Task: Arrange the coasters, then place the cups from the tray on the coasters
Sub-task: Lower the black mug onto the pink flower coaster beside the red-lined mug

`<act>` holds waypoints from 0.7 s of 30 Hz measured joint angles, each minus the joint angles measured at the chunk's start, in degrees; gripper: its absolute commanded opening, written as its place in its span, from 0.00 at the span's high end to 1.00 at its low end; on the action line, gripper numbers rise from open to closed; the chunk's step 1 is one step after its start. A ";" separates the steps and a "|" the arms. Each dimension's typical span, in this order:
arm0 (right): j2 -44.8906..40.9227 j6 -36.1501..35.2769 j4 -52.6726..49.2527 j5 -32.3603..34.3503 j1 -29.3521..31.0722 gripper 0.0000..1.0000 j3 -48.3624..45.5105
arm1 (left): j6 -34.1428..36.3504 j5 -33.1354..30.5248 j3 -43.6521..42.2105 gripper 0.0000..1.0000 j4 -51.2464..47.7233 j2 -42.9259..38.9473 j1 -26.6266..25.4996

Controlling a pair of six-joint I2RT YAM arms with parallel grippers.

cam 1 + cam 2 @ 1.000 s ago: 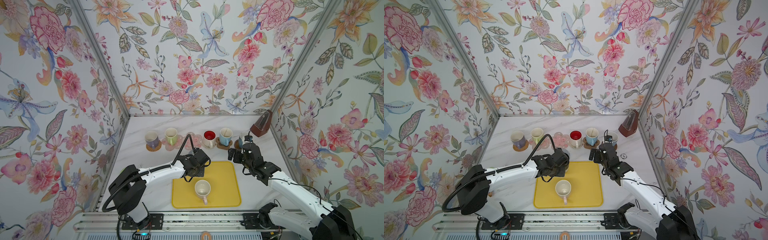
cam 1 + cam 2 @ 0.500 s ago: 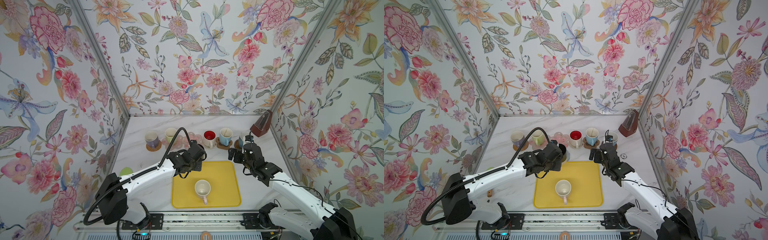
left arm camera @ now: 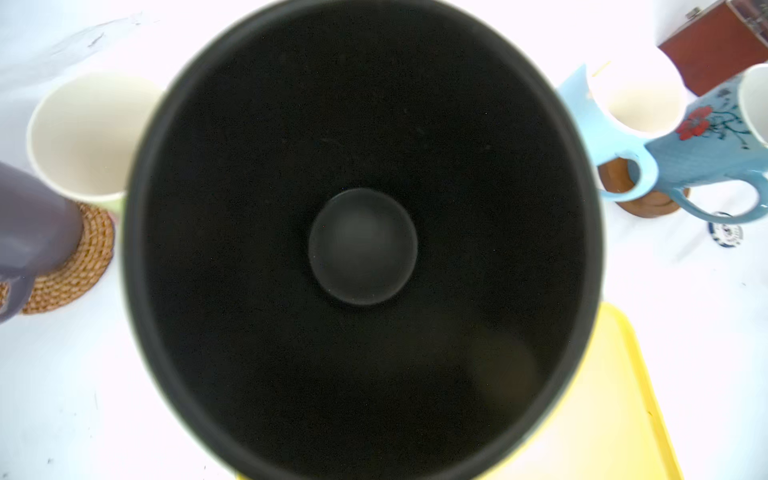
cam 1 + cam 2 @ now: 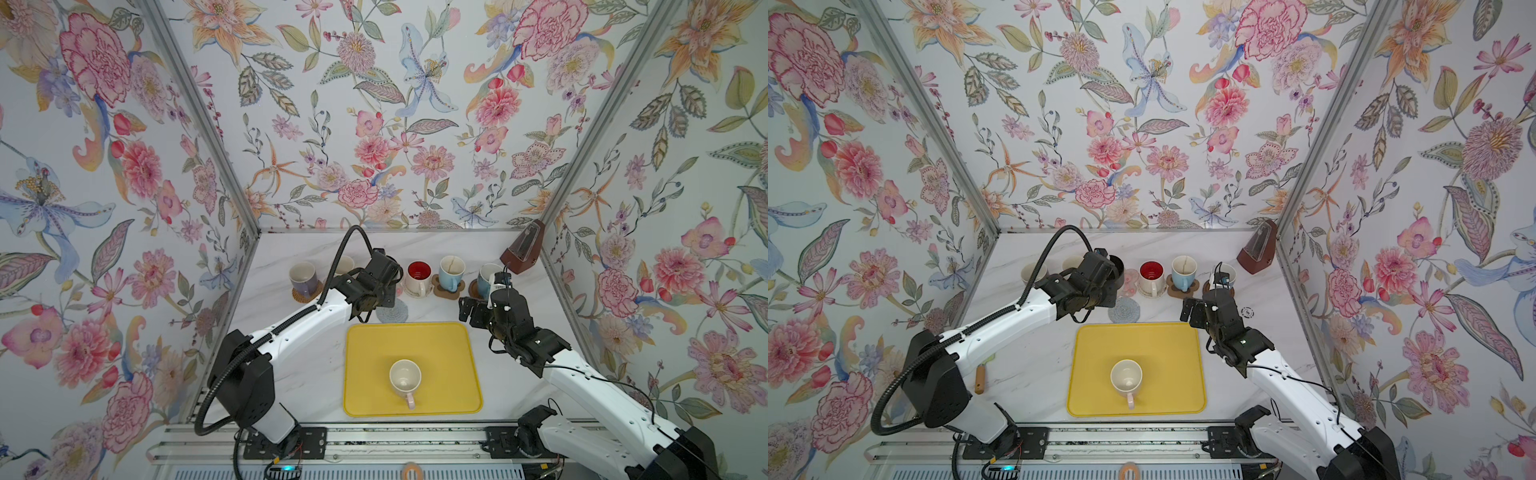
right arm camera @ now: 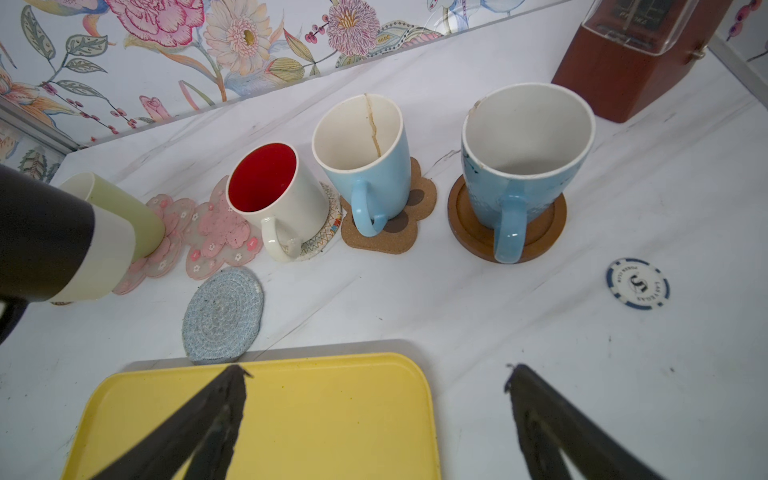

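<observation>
tray (image 4: 457, 345): yellow, front middle of the table, only the cream mug on it
left gripper (image 4: 1100, 276): reaching over the back row, clamped on the black mug; can't see the fingers themselves, its wrist view looks straight down into the mug
right gripper (image 5: 374, 372): jaws spread wide, nothing in them, hanging by the tray's far right corner
metronome (image 4: 521, 249): brown, back right corner
black mug (image 3: 361, 245): in the left gripper, between green mug and white mug, over the pink coasters; can't tell if it's touching down
cream mug (image 4: 405, 376): upright on the tray, pink handle pointing to the front
lavender mug (image 4: 302, 278): far left, on the rattan coaster (image 4: 305, 296)
green mug (image 5: 124, 203): on a pink coaster (image 5: 166, 249)
white mug (image 5: 274, 195): red inside, on the woven coaster (image 5: 328, 232)
blue mug (image 5: 365, 166): on the paw coaster (image 5: 399, 228)
second blue mug (image 5: 523, 166): on the wood coaster (image 5: 465, 224)
spare pink coaster (image 5: 220, 232): bare, just beside the white mug
grey coaster (image 5: 222, 318): bare, touching the tray's far edge
chip (image 5: 637, 282): blue and white, lying near the second blue mug
</observation>
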 measured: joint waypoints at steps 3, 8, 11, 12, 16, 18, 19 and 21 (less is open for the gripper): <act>0.00 0.00 -0.17 0.04 0.00 0.01 0.00 | 1.16 0.35 2.21 1.00 1.07 4.28 1.60; -0.09 0.20 -0.76 0.17 0.00 0.01 0.00 | 2.38 0.35 5.49 1.00 1.27 10.10 3.28; -0.50 0.22 -1.14 0.26 0.00 0.01 0.00 | 3.15 0.37 7.04 1.00 1.60 12.44 3.74; -0.72 0.24 -1.18 0.42 0.00 0.01 0.00 | 3.23 0.37 7.72 1.00 1.68 13.35 3.74; -0.98 0.24 -1.18 0.66 0.00 0.01 0.00 | 3.39 0.37 8.96 1.00 3.30 16.39 3.87; -0.98 0.24 -1.20 0.83 0.00 0.01 0.00 | 3.39 0.39 8.96 1.00 3.52 17.25 4.09; -0.98 0.24 -1.20 0.85 0.00 0.01 0.00 | 3.39 0.37 8.96 1.00 3.61 17.64 4.17; -0.98 0.24 -1.22 1.03 0.00 0.01 0.00 | 3.39 0.37 8.96 1.00 3.82 18.08 4.39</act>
